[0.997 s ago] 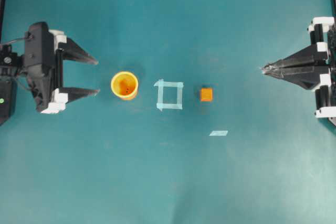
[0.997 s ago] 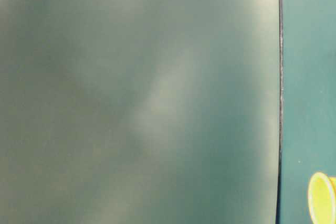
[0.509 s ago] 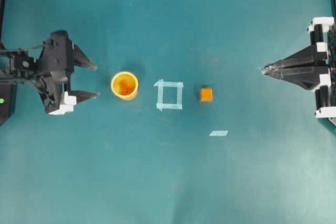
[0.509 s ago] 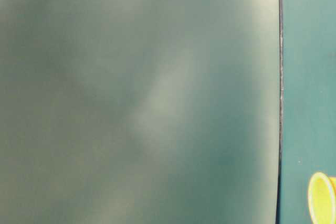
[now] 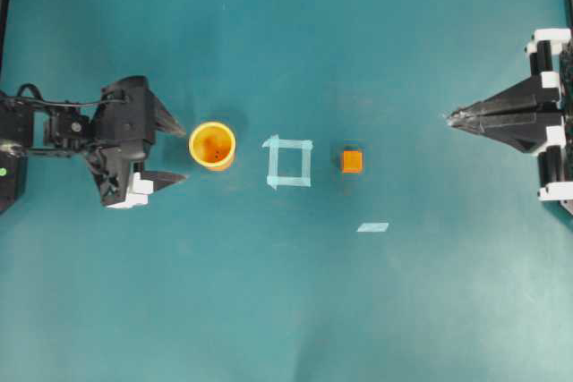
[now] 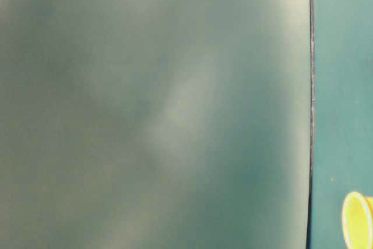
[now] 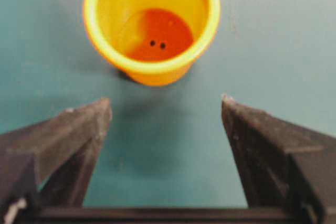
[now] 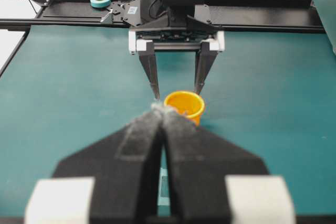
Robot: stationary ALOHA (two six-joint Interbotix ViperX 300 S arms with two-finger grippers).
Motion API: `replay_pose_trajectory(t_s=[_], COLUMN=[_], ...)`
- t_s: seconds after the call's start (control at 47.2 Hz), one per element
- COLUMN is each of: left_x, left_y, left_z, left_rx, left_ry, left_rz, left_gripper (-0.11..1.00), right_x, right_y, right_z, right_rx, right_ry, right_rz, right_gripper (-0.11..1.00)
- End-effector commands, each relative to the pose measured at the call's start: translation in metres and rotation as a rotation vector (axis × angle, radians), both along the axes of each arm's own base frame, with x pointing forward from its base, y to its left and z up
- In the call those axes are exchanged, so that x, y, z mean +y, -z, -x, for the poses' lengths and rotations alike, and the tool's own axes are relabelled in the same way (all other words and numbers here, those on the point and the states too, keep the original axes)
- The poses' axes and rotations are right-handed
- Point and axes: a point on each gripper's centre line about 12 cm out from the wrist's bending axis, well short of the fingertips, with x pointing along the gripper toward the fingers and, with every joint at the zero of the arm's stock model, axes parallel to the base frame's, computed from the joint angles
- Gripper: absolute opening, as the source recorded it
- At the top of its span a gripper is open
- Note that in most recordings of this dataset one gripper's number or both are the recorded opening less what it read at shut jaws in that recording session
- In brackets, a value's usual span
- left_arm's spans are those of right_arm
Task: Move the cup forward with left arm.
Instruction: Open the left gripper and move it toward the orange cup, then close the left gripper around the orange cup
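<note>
Two claws noted: we find the left claw [image 5: 175,149] wide open, the cup [image 5: 212,145] upright on the bench [image 5: 286,310] just ahead, untouched; right claw [image 5: 450,117] closed, well apart.

We see that our left arm [image 5: 63,127] is black, with thin black cables running along it. Our left gripper [image 5: 175,149] has two black fingers [image 7: 68,135] that become narrow to a point, with white blocks at their base. Our right gripper [image 5: 452,117] has the same shape, black with white blocks, and its fingertips look a little worn and grey.
</note>
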Motion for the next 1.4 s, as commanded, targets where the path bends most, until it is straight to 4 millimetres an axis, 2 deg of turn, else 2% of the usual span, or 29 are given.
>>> replay_pose_trajectory(t_s=[0.0,0.615,0.891,1.081,1.378], left_x=[-0.001,0.008,0.008,0.007,-0.003], left_y=[-0.006,-0.006,-0.004,-0.004,-0.007], left_z=[-0.012,-0.046,-0.047,-0.045,-0.046], left_rx=[-0.038,-0.072,-0.081,-0.087,-0.111], left_ry=[0.006,-0.001,0.0,0.002,0.033], left_rz=[-0.005,-0.027,-0.029,-0.029,-0.029], left_gripper=[0.83,0.83,0.81,0.7,0.67], right_x=[0.0,0.0,0.0,0.0,0.0], right_y=[-0.015,-0.014,-0.015,-0.015,-0.014], right_z=[-0.002,-0.002,-0.003,-0.003,-0.003], right_rx=[-0.038,-0.017,-0.018,-0.018,-0.011], right_ry=[0.001,0.001,0.002,0.001,0.001], right_rz=[0.0,-0.001,-0.003,-0.001,-0.002], right_gripper=[0.0,0.0,0.0,0.0,0.0])
